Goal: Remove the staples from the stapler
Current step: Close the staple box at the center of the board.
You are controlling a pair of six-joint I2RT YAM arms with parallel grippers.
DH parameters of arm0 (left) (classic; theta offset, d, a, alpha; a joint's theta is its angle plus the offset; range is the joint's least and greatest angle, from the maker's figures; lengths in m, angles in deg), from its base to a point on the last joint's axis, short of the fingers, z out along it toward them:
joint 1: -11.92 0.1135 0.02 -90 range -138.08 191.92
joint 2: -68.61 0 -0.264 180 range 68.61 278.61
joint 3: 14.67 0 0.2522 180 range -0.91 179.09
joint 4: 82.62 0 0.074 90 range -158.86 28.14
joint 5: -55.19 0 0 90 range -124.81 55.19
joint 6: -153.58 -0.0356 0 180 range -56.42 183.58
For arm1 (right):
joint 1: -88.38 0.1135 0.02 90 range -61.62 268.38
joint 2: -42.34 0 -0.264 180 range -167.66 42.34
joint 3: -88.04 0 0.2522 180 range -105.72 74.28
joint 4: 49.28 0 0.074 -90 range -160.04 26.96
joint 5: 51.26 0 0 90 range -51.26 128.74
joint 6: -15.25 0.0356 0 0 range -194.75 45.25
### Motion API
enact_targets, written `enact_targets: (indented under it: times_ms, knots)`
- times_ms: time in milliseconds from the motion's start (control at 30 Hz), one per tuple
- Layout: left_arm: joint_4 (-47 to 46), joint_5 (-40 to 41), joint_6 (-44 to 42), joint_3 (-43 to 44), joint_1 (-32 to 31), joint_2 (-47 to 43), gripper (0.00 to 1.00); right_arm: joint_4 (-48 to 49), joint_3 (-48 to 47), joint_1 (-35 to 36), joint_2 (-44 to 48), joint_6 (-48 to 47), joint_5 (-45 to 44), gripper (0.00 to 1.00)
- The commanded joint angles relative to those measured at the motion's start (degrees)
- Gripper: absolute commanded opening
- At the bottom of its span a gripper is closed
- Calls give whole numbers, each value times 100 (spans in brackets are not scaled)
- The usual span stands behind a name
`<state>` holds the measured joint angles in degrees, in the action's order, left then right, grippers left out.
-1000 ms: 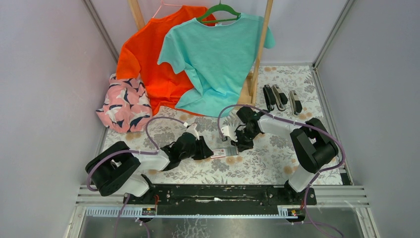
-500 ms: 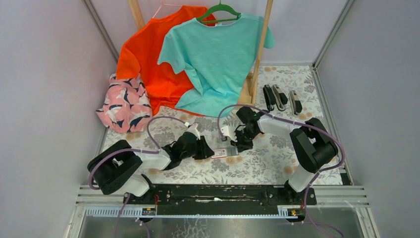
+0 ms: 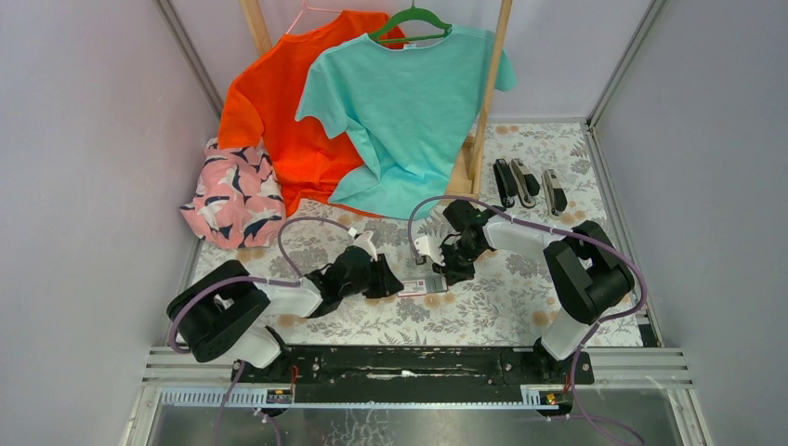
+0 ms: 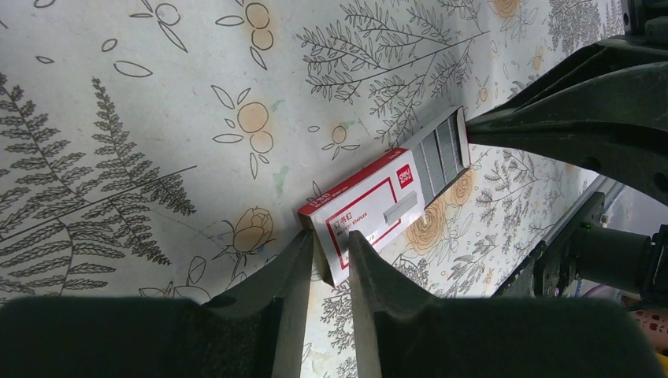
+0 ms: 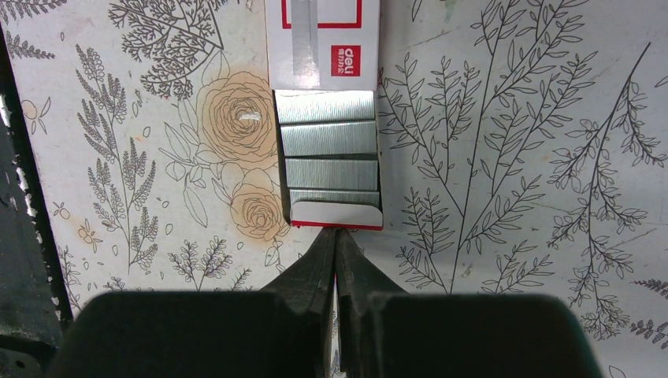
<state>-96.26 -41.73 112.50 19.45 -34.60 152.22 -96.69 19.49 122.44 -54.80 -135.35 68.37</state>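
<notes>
1. From above, the staple box (image 4: 370,216) is small and partly covered by both pincers, so its contents cannot be made out there.
2. In the right wrist view, the top edge of the picture cuts off the box's printed sleeve. In the left wrist view, the near end of the box shows between the fingertips.
3. The white-and-red box lies flat near the middle of the bench (image 3: 502,307). Its inner tray is slid partly out to the right.
4. The staples (image 5: 329,150) lie in that exposed tray as four silvery strips side by side.
5. The left pincer (image 4: 327,260) clamps the sleeve end of the box between its fingers.
6. The right pincer (image 5: 336,236) is closed, with its tips against the tray's white end flap. Whether they pinch the flap cannot be told.
7. Three staplers (image 3: 525,182) lie in a row at the far right, well apart from the box.
8. An orange shirt (image 3: 279,121) and a teal shirt (image 3: 409,102) hang at the far side. A pink patterned cloth (image 3: 232,195) lies at the far left.
9. Compared with a second ago, the box and both pincers are in the same places. Only the left arm's elbow has moved, slightly to the right.
</notes>
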Motion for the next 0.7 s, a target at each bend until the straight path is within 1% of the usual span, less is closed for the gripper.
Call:
enact_targets:
  times_ms: [0, 200, 400, 600, 667]
  knots:
    - [16, -99, -94, 86, -59, 179, 31, 31, 13, 74, -44, 46, 159, 6]
    - [-3, -96, -87, 108, -63, 244, 32, 13, 9, 74, -26, 27, 100, 7]
    - [198, 106, -103, 36, -59, 6, 39, -50, -12, 66, 40, 2, -36, 7]
    - [512, 390, -176, -64, -66, -479, 46, -113, -43, -14, 161, 2, -93, 7]
    - [660, 438, -234, -85, -59, -621, 49, -139, -52, -63, 161, 1, -58, 7]
